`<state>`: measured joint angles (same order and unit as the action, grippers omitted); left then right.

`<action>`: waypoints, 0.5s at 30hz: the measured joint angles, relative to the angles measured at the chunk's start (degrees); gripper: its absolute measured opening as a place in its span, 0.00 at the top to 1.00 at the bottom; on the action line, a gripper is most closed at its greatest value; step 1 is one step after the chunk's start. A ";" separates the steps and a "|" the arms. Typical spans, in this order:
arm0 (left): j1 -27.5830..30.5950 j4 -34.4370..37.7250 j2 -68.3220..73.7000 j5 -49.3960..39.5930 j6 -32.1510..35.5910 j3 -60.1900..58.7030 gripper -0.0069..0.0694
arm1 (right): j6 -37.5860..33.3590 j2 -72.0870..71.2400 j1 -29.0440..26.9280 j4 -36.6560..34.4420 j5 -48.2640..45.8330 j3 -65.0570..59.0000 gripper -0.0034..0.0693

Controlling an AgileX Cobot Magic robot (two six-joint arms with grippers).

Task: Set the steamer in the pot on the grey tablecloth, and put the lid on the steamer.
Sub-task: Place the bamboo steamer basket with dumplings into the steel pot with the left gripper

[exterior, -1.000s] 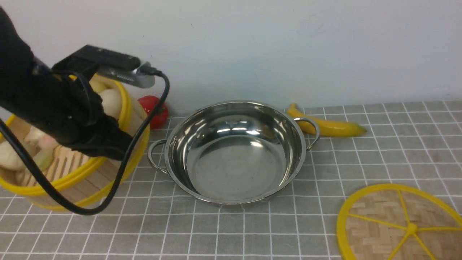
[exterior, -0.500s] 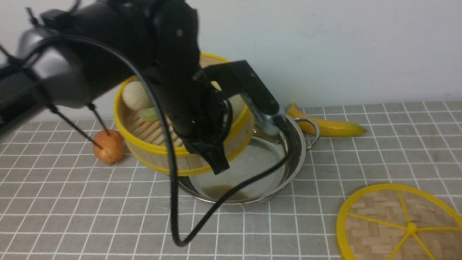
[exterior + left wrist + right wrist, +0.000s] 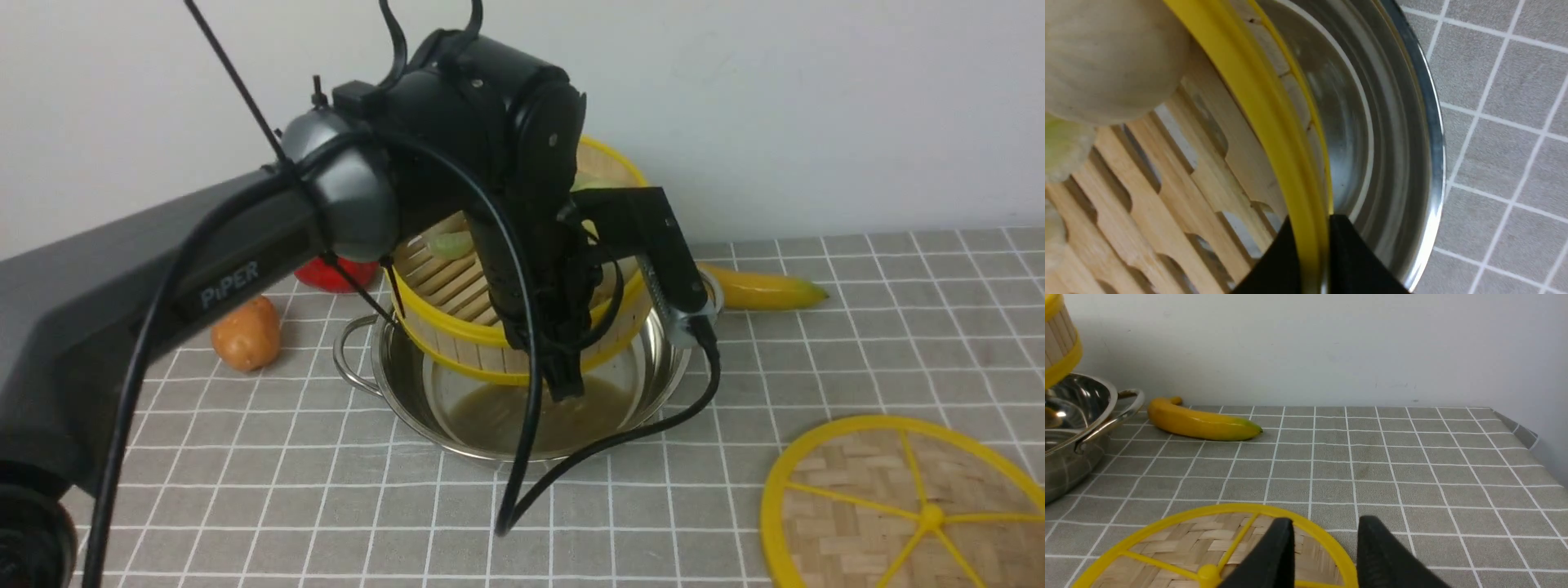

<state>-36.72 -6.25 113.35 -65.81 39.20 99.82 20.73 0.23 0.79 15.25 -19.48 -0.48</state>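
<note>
One rim pinched by left tool (image 3: 1312,222): steamer (image 3: 457,282) tilted, pot (image 3: 1404,155) below; level, centre, lower slowly; right tool (image 3: 1327,522) ajar, empty.

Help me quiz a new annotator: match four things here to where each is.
1 bamboo steamer basket, yellow rims
2 shiny steel pot
3 flat woven-bamboo lid
4 yellow banana

A under the open right gripper
B lying behind the pot
C tilted in the left gripper
D under the basket

Pairs: 1-C, 2-D, 3-A, 4-B
</note>
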 joint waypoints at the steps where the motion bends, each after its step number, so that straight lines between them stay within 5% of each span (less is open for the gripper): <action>1: 0.00 0.00 0.07 0.08 0.00 0.00 0.85 | 0.00 0.00 0.00 0.00 0.00 0.00 0.62; 15: 2.36 1.57 6.38 1.62 -4.30 0.29 0.86 | 0.00 0.00 0.00 0.00 0.00 0.00 0.62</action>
<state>-34.35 -4.68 119.73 -64.20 34.91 100.12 20.73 0.23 0.79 15.25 -19.48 -0.48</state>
